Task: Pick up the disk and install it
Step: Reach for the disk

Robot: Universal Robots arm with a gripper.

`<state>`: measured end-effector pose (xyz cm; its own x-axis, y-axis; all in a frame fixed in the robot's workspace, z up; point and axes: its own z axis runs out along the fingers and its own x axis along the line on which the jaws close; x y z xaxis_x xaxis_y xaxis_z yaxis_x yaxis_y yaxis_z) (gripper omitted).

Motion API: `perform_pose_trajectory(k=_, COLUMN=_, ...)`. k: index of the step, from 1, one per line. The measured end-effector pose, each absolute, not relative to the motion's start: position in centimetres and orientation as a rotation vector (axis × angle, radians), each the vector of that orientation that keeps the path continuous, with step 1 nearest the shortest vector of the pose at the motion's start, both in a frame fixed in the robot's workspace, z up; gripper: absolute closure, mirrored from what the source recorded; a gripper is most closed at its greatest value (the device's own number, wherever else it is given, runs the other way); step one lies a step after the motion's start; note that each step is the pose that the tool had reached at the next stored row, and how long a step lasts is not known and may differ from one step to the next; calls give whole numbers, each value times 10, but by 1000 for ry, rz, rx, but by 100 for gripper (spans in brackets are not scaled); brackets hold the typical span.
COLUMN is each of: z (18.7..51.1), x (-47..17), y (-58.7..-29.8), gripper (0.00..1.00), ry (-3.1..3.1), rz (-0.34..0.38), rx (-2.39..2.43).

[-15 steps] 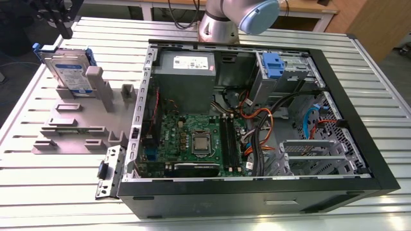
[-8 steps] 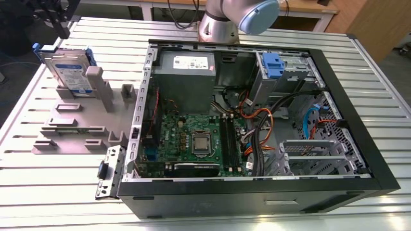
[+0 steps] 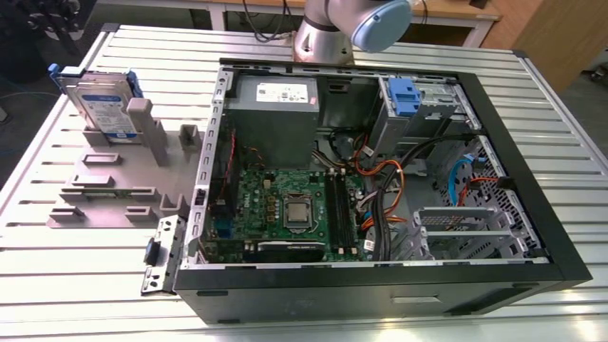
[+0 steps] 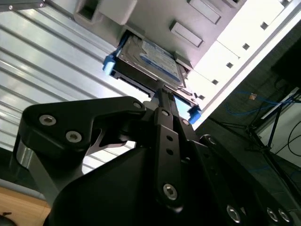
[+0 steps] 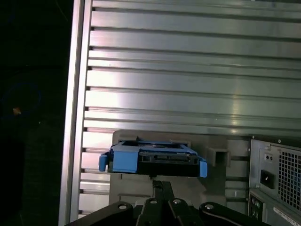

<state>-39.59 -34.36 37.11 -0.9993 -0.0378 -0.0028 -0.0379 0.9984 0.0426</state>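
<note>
Disk (image 5: 153, 160) ahead of fingers (image 5: 162, 190), apart

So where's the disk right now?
In the exterior view the disk stands on edge in a grey holder at the exterior view's left, outside the open computer case.

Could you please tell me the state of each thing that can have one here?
Disk: standing on edge in the grey holder, not gripped.
Computer case: lying on its side, side panel off, insides exposed.
Gripper: aimed at the disk, clear of it.
</note>
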Motion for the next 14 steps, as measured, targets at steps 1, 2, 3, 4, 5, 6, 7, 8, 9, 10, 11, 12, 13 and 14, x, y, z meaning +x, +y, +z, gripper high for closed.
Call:
perform_pose_trajectory(k=1, z=371, x=-399, y=-343, gripper=89, ry=3139, rz=67, rx=-60)
perform_pose_trajectory(k=2, z=371, x=-402, y=-343, gripper=89, ry=3139, rz=67, rx=-60)
perform_pose_trajectory(k=3, z=370, x=-405, y=-343, gripper=89, ry=3139, rz=67, rx=-61)
perform_pose_trajectory(k=4, z=370, x=-408, y=-343, gripper=89, ry=3140, rz=67, rx=-61)
perform_pose_trajectory(k=5, z=370, x=-410, y=-343, gripper=89, ry=3140, rz=67, rx=-62)
perform_pose_trajectory(k=6, z=370, x=-413, y=-343, gripper=89, ry=3141, rz=67, rx=-62)
perform_pose_trajectory(k=7, z=370, x=-416, y=-342, gripper=89, ry=3142, rz=67, rx=-63)
perform_pose_trajectory(k=8, z=369, x=-419, y=-342, gripper=89, ry=3142, rz=67, rx=-63)
perform_pose_trajectory(k=9, z=369, x=-422, y=-342, gripper=89, ry=3143, rz=67, rx=-64)
perform_pose_trajectory(k=10, z=369, x=-424, y=-342, gripper=89, ry=3143, rz=67, rx=-65)
perform_pose_trajectory(k=11, z=369, x=-426, y=-342, gripper=89, ry=3144, rz=67, rx=-65)
perform_pose_trajectory(k=12, z=369, x=-428, y=-342, gripper=89, ry=3144, rz=67, rx=-65)
perform_pose_trajectory(k=13, z=368, x=-430, y=-342, gripper=89, ry=3144, rz=67, rx=-66)
perform_pose_trajectory(k=14, z=368, x=-430, y=-342, gripper=89, ry=3145, rz=67, rx=-66)
